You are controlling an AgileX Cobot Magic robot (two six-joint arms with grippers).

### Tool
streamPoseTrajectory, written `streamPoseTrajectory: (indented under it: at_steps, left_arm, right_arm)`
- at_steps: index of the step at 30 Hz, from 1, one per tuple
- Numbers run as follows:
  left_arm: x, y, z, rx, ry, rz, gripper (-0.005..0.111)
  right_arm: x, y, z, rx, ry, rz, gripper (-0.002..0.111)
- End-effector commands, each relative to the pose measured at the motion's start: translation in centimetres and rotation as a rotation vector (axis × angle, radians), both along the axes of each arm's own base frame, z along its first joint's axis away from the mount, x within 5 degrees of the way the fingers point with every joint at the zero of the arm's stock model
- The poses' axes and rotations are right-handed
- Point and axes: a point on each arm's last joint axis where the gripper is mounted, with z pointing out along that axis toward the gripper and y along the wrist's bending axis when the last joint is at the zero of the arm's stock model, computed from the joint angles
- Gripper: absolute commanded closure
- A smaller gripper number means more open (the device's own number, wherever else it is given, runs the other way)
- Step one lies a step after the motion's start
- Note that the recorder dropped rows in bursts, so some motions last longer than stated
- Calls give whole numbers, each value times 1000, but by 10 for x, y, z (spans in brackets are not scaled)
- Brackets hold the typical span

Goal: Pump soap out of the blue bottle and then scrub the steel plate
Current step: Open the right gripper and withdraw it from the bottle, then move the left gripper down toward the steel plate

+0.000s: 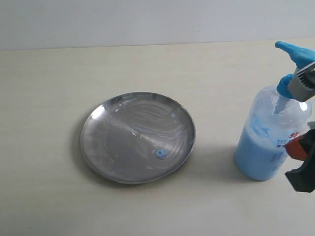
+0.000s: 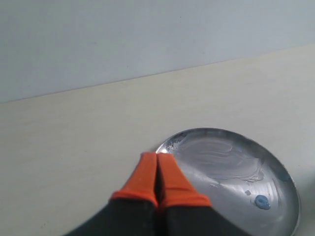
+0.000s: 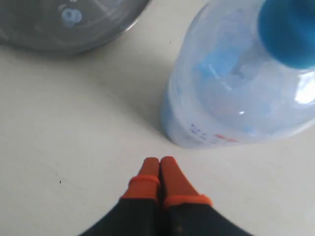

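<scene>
My right gripper (image 3: 159, 164), pinched shut on nothing, sits just beside the upright blue bottle (image 3: 231, 93); its pump head (image 3: 288, 32) seems to lie above me

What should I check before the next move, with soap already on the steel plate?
1. Tall clear plastic pump bottle with blue head upright: ok.
2. Round shiny steel plate lying flat, apart from the bottle: ok.
3. Pale blue soap on the plate: ok, one blob plus whitish smears.
4. Right gripper on the pump: not ok, fingers shut on nothing, low beside the bottle.
5. Left gripper holding anything to scrub with: not ok, fingers shut, empty.
</scene>
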Motion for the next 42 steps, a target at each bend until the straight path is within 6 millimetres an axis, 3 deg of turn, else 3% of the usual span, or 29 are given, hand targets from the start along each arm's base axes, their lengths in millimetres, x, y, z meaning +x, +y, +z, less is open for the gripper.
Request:
streamPoseTrajectory:
  at_steps: [1, 10, 17, 23, 42]
  left_arm:
    - [-1, 0, -4, -20, -17, -3, 107]
    - [0, -1, -16, -21, -18, -16, 107]
    - [5, -5, -23, -11, 38, -12, 107]
    - [22, -16, -38, 1, 141, -16, 107]
    - [92, -111, -82, 287, 484, -204, 107]
  right_arm:
    - [-9, -9, 22, 59, -176, 2, 108]
    - [-46, -32, 57, 232, -474, 3, 108]
    - [-67, -43, 36, 309, -601, 12, 108]
    - [-83, -53, 40, 377, -709, 11, 108]
    - [-84, -53, 35, 414, -774, 19, 108]
